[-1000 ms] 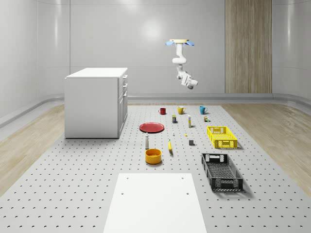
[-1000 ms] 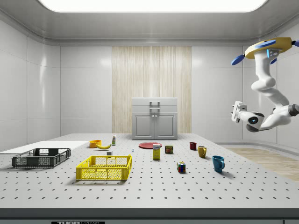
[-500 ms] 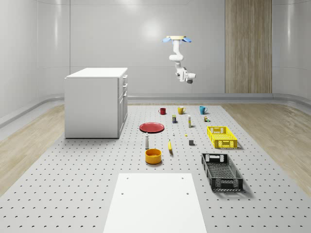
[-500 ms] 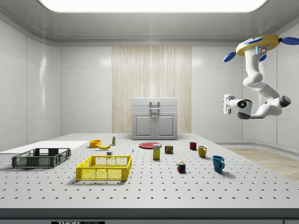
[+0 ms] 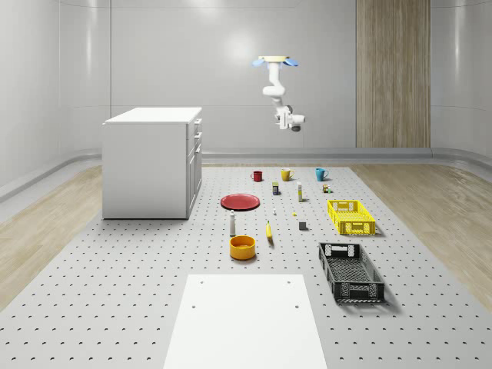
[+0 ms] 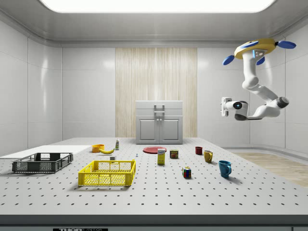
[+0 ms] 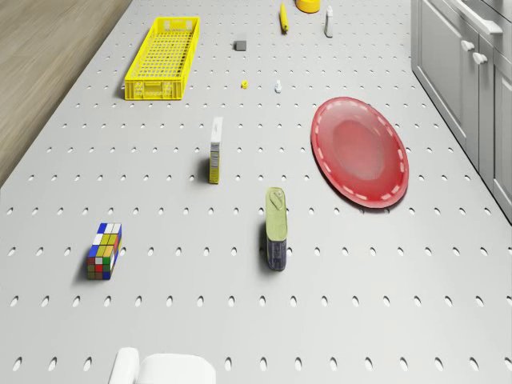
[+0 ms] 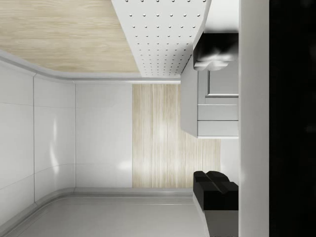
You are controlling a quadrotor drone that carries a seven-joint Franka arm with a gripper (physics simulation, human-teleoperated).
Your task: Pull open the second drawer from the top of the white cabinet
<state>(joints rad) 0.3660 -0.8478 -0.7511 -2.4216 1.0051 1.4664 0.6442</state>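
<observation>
Hand [image 6: 224, 106] has swung up level toward the white cabinet [image 6: 159, 122] since a second ago, holding nothing, can't tell how wide it's open. Drone [image 6: 254, 47] hovers high over the surface [image 5: 154, 269], well short of the second drawer [image 6: 159, 114], so still just approaching.

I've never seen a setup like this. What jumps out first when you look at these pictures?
Most striking is the drone hovering high in the air over the far end of the table, beyond the mugs, a white arm dangling beneath it and its pincer pointed toward the white cabinet. Below, small things dot the pegboard table: a red plate, a yellow crate and a black crate.
</observation>
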